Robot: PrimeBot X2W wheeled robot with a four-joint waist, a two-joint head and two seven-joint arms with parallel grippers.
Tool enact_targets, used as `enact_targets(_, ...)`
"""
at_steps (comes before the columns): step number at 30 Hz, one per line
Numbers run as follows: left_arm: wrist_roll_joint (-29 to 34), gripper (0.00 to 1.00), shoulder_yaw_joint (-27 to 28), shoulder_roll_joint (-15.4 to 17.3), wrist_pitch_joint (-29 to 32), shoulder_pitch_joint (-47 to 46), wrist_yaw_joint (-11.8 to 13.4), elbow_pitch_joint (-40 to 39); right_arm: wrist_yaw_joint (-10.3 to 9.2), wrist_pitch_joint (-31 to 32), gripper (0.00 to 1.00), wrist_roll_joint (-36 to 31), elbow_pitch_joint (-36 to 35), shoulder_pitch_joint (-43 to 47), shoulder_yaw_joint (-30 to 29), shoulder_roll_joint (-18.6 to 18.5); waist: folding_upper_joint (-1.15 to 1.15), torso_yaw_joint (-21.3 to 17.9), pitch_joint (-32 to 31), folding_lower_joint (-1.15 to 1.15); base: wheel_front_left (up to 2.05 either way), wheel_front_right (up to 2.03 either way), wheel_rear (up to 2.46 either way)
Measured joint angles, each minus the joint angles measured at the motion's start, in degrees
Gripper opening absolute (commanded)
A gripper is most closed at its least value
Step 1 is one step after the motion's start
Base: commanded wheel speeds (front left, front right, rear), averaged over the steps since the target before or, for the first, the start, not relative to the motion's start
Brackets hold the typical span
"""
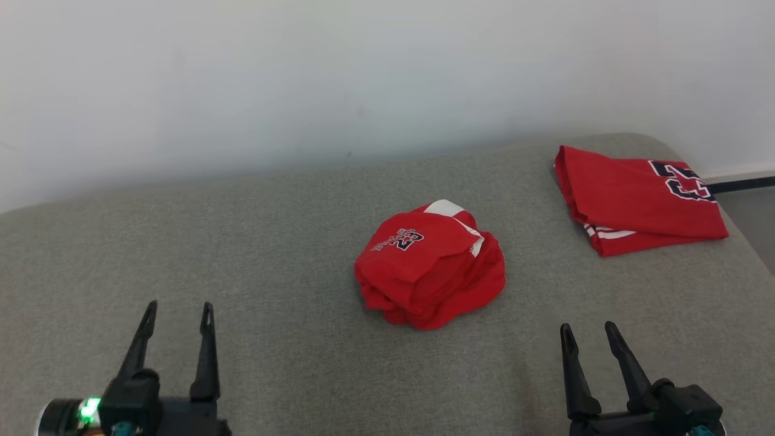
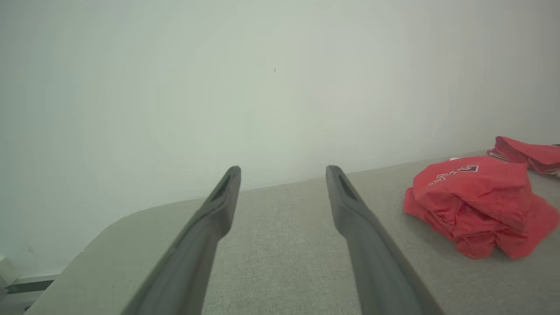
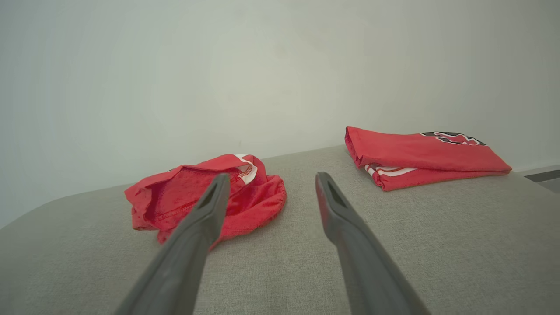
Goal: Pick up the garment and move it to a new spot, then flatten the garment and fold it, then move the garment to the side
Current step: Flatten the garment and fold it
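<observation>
Where the garment point(image 1: 430, 266) lies: a crumpled red heap with white trim and dark lettering on top, out beyond both sets of fingertips, roughly midway between the two grippers; neither touches it.
Left gripper point(image 1: 178, 310): two dark fingers spread wide, nothing between them, tips pointing away over the grey padded surface point(image 1: 260, 254).
Garment from left gripper: ahead and off to its right, well apart; in the left wrist view it sits right of the right-hand finger.
Right gripper point(image 1: 588, 332): fingers likewise spread, empty.
Garment from right gripper: ahead and to its left; in the right wrist view one finger crosses in front of the heap, but the head view shows a clear gap.
Folded jersey point(image 1: 636, 197): second red piece, lying flat, dark number showing; ahead of the right gripper and a little to its right, farther off than the heap.
Wall point(image 1: 303, 72): pale, plain, behind the surface's far edge.
</observation>
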Motion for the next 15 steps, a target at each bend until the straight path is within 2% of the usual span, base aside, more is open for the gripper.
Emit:
enact_targets(9, 1.6, 1.0, -8.4, -2.9, 0.7, -12.8, -4.5, 8.2, 0.0, 0.0, 1.0, 0.9, -0.1, -2.2, 0.0, 0.2, 0.0, -4.1, 3.6, 0.0, 0.0, 0.0, 0.0)
enact_targets(15, 3.0, 1.0, -14.4, -4.8, 1.1, -18.6, -6.1, 15.1, 0.0, 0.0, 1.0, 1.8, 0.0, -4.2, 0.2, 0.5, 0.0, -7.1, 6.8, 0.02, 0.0, 0.0, 0.0)
